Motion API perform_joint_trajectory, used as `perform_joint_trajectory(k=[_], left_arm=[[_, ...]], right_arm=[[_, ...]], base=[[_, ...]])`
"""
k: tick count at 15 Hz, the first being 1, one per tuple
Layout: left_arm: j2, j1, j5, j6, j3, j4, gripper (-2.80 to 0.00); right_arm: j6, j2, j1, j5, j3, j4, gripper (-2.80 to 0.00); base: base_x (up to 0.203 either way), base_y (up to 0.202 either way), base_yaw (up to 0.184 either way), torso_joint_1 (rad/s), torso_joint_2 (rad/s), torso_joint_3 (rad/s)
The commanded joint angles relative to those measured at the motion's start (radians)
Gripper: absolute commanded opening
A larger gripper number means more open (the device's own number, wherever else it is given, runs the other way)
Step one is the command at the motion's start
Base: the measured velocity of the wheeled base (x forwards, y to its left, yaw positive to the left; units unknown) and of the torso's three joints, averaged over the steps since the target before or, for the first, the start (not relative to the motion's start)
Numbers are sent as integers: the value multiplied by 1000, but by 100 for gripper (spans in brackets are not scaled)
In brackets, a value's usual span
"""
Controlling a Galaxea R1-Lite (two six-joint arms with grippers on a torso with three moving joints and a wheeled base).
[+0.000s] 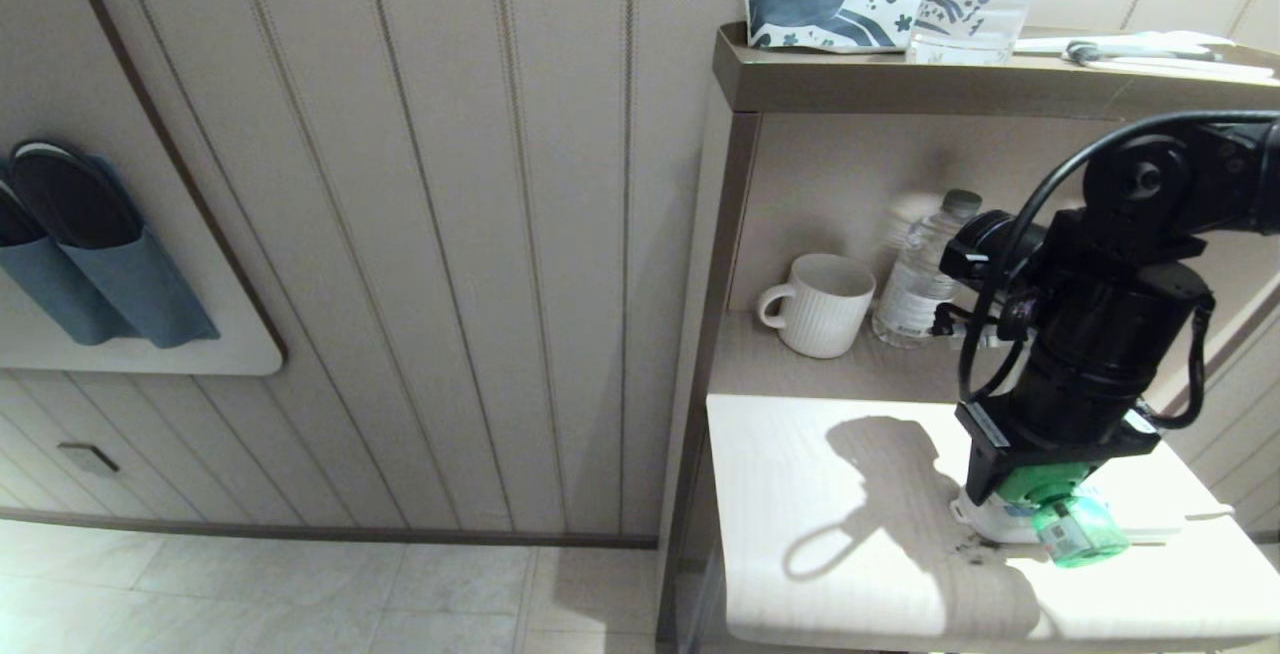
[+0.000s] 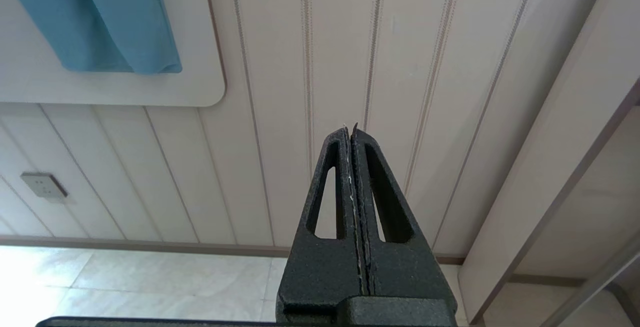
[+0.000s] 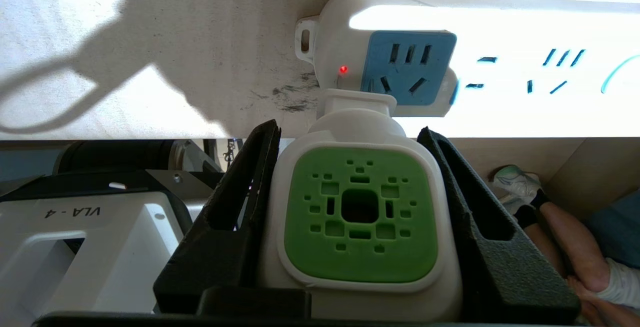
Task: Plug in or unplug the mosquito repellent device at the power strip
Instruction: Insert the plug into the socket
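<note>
While the right gripper (image 3: 350,217) clamped both fingers on the mosquito repellent device (image 3: 357,217), the device sat at the end of the power strip (image 3: 500,67), near five o'clock on the white table (image 1: 830,534). The left gripper (image 2: 352,137) was closed and empty, facing the wall panelling (image 2: 300,67).

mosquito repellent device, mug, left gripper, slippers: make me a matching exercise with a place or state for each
Things:
1. mosquito repellent device
2. mug
3. left gripper
4. slippers

Places or states:
A. shut, holding nothing, pointing at the panelled wall
B. in blue pockets hung on the wall
C. clamped in the right gripper, at the power strip
D. on the shelf beside a water bottle

Pairs: 1-C, 2-D, 3-A, 4-B
</note>
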Motion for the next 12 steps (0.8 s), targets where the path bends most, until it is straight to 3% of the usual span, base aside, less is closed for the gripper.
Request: perform_joint_trajectory(k=[1, 12], left_arm=[[0, 0, 0, 0, 0, -1, -280], [0, 0, 0, 0, 0, -1, -280]], right_arm=[[1, -2, 2, 1, 0, 6, -280], [-2, -11, -15, 22, -10, 16, -280]], base=[[0, 0, 0, 0, 0, 0], [0, 0, 0, 0, 0, 0]])
